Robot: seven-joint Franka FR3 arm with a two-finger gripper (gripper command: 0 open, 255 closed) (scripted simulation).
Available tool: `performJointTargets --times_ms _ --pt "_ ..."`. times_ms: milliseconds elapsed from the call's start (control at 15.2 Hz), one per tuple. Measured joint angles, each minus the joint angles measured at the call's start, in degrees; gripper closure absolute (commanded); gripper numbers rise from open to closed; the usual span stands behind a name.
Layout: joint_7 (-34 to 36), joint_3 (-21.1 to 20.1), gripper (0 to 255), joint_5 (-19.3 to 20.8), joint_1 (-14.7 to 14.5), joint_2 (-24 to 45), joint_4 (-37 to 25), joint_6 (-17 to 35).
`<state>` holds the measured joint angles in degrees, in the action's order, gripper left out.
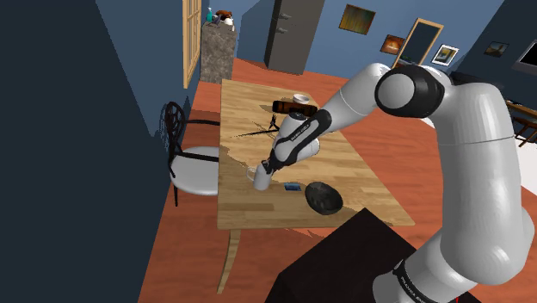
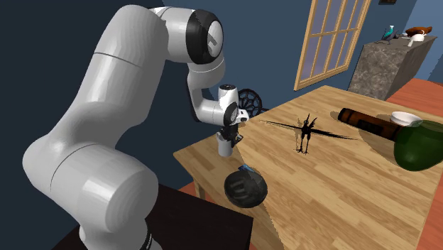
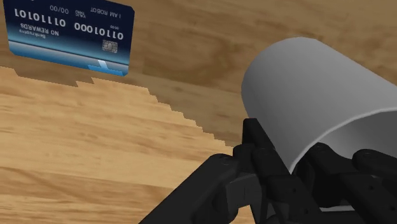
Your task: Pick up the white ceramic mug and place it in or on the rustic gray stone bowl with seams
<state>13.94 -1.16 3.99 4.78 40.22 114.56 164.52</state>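
Wrist view: end effector (image 3: 286, 145) closed on the mug (image 3: 318, 83). One black finger (image 3: 259, 156) sits outside the wall, the other inside the mouth, with the wall clamped between them. From here the mug reads pale grey: a plain smooth cylinder with a thin rim. Beyond it and apart, a blue card (image 3: 70, 32) lies flat on the worktop (image 3: 95, 172). The card is glossy, with white digits and a small chip legible. The wood is pale with long grain, and a jagged-edged shadow runs across it.

Shoulder view: gives the layout. Mug (image 1: 260, 178) is white and upright under the end effector (image 1: 267, 168), near the worktop (image 1: 366, 176) edge. A chair (image 1: 196, 168) is at nine o'clock of the mug. Cannot tell whether the mug's base touches the wood. Card (image 1: 293, 185) is near the mug at three o'clock. Bowl (image 1: 324, 197) is at four o'clock, past the card and apart from the mug. The bowl is dark, almost black, rounded and matte. A brown bottle (image 1: 291, 107) lies on its side at twelve o'clock, well apart.

Second exterior view: taken from the other side of the arm. Mug (image 2: 226, 147) is under the end effector (image 2: 230, 135), at the worktop (image 2: 341, 192) corner. Bowl (image 2: 245, 188) is at five o'clock of the mug, and ribbed seams show on its side here. Card (image 2: 246, 168) is just a blue sliver at the bowl's rim. A spindly black figurine (image 2: 305, 133) stands at three o'clock, with the bottle (image 2: 369, 122) beyond it.
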Motion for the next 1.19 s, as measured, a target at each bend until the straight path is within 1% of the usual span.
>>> performJointTargets --times_ms 1188 --pt "-0.7 -1.0 255 -0.7 0.7 -12.3 3.2 -9.2"
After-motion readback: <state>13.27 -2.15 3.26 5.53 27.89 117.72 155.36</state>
